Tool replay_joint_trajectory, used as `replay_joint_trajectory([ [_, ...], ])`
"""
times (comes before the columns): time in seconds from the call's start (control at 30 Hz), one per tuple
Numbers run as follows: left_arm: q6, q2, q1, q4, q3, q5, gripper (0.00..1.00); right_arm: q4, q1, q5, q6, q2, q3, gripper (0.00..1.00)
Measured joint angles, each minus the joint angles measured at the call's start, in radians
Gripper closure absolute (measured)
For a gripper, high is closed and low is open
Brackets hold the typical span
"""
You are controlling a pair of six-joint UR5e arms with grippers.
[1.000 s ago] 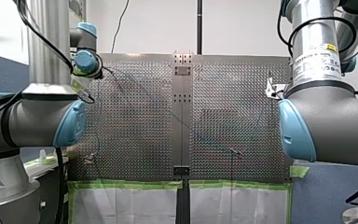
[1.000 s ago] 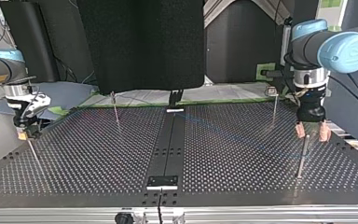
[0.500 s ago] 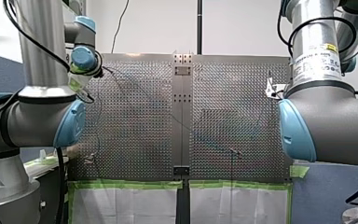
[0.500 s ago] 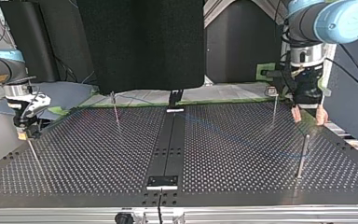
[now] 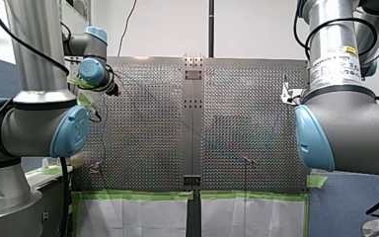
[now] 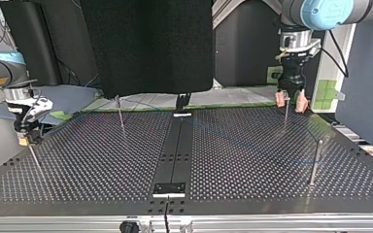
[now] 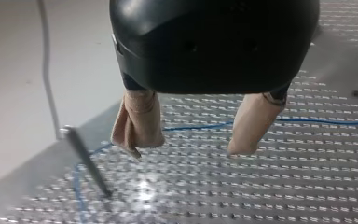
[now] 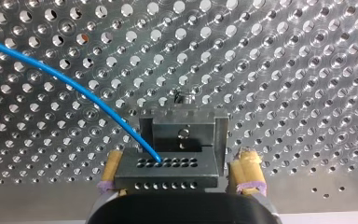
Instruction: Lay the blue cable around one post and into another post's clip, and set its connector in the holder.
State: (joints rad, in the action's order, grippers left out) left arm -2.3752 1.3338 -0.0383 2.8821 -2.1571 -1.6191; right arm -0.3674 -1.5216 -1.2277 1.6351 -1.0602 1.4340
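1. My left gripper (image 7: 186, 148), its beige pads spread wide and empty, hangs beside a thin metal post (image 7: 86, 161).
2. The thin blue cable (image 7: 196, 127) lies slack on the perforated metal table (image 8: 284, 70).
3. It ends in the dark grey multi-hole connector block (image 8: 168, 164) at my right gripper (image 8: 178, 173). I cannot tell whether that gripper clamps it.
4. The cable looks light and limp, so I'd pinch it gently near the post.

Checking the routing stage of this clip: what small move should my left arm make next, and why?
Probably lower the left gripper onto the blue cable and close. Its fingers stand open and empty above the cable, which lies flat on the table beside the post.
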Motion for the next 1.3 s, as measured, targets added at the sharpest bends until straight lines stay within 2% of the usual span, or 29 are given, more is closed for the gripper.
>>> replay_joint_trajectory([
  [0.13, 0.030, 0.029, 0.030, -0.029, -0.030, -0.021, 0.02, 0.000, 0.000, 0.000, 0.000, 0.000, 0.000, 0.00],
  [0.57, 0.152, 0.151, 0.152, -0.152, -0.140, -0.142, 0.02, 0.000, 0.000, 0.000, 0.000, 0.000, 0.000, 0.00],
  [0.97, 0.262, 0.261, 0.262, -0.261, -0.147, -0.250, 0.02, 0.000, 0.000, 0.000, 0.000, 0.000, 0.000, 0.00],
  [1.3, 0.348, 0.347, 0.348, -0.348, -0.151, -0.292, 0.02, 0.000, 0.000, 0.000, 0.000, 0.000, 0.000, 0.00],
])
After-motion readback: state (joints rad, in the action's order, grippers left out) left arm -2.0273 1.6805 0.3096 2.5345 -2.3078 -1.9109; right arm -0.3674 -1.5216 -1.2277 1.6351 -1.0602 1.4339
